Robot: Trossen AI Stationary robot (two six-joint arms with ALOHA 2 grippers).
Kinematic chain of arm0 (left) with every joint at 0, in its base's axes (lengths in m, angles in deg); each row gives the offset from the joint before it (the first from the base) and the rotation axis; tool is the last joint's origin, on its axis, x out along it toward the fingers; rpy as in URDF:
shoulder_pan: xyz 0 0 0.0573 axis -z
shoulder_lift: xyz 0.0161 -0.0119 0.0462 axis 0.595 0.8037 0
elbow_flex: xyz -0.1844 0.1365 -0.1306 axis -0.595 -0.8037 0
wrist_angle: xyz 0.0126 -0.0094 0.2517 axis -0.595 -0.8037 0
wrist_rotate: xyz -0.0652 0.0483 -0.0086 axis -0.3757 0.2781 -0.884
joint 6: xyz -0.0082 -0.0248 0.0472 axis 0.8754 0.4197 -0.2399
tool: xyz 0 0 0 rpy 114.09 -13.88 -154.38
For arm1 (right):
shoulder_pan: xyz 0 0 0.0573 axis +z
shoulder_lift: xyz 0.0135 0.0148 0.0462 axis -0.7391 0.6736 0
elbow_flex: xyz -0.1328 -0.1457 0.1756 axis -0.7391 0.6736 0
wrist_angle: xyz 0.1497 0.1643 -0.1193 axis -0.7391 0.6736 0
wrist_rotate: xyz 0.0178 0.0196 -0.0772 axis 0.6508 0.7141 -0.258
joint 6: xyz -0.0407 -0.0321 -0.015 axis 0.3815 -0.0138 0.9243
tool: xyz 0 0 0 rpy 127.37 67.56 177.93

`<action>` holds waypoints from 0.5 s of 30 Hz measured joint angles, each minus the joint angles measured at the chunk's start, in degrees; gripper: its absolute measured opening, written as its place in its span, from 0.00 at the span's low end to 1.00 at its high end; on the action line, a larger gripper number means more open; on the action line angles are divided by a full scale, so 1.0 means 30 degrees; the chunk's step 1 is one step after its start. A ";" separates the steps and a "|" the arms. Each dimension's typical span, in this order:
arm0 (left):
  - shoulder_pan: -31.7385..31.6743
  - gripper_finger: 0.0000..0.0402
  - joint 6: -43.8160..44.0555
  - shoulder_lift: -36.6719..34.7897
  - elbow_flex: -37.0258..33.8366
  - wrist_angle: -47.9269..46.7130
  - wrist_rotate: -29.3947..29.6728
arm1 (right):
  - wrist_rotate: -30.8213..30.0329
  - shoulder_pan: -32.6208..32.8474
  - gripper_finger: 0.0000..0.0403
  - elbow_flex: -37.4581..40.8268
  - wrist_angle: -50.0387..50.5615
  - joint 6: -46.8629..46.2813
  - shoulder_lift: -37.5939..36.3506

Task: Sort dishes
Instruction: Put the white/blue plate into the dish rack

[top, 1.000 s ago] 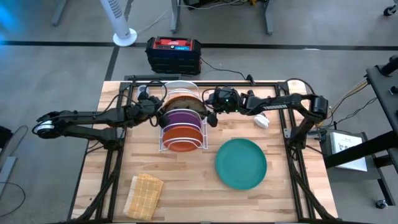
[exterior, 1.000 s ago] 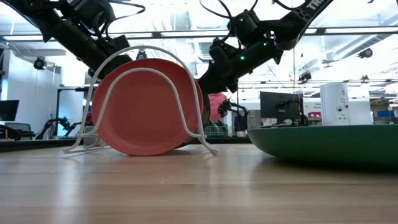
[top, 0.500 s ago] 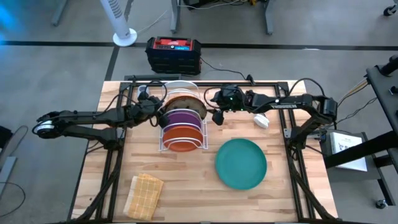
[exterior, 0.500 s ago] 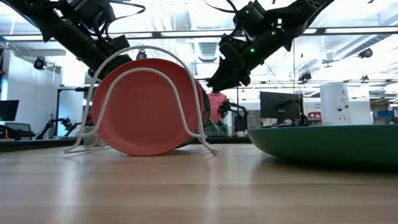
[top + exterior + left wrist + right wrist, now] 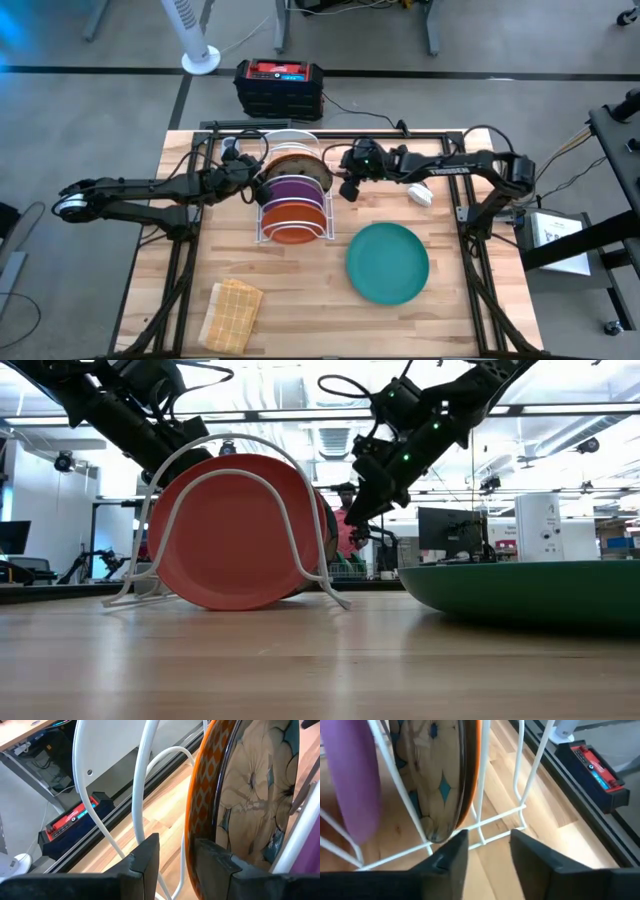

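A white wire rack (image 5: 262, 228) at the table's far middle holds plates on edge: plain orange (image 5: 293, 232) nearest, purple (image 5: 292, 190), orange-patterned (image 5: 293, 165), and a pale clear one (image 5: 292, 140) farthest. A larger teal-green plate (image 5: 388, 262) lies flat on the table to the right. My left gripper (image 5: 176, 865) is at the rack's left side, open, with the patterned plate's rim (image 5: 196, 805) and a rack wire between its fingers. My right gripper (image 5: 489, 855) is closing and empty just right of the rack (image 5: 345, 189). My left gripper slants down from the table's left, and the patterned plate's rim (image 5: 192, 862) runs right along the inner side of one finger (image 5: 215, 862). Whether it touches I cannot tell. The other finger stands clear of the rim. The plate stands upright in the rack.
A tan woven cloth (image 5: 232, 312) lies at the near left. A small white object (image 5: 420, 193) lies at the far right under my right arm. A black and red box (image 5: 279, 85) stands on the floor beyond the far edge. Bare wood shows near the front edge.
My right gripper has drawn back a little from the rack's right side toward the table's right edge, closing and empty. The plates and my left gripper have kept still.
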 joint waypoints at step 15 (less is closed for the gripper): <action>0.0004 0.27 -0.0004 -0.0080 0.0209 -0.0561 0.0008 | 0.0892 0.0015 0.01 0.0000 -0.2043 0.0194 0.0784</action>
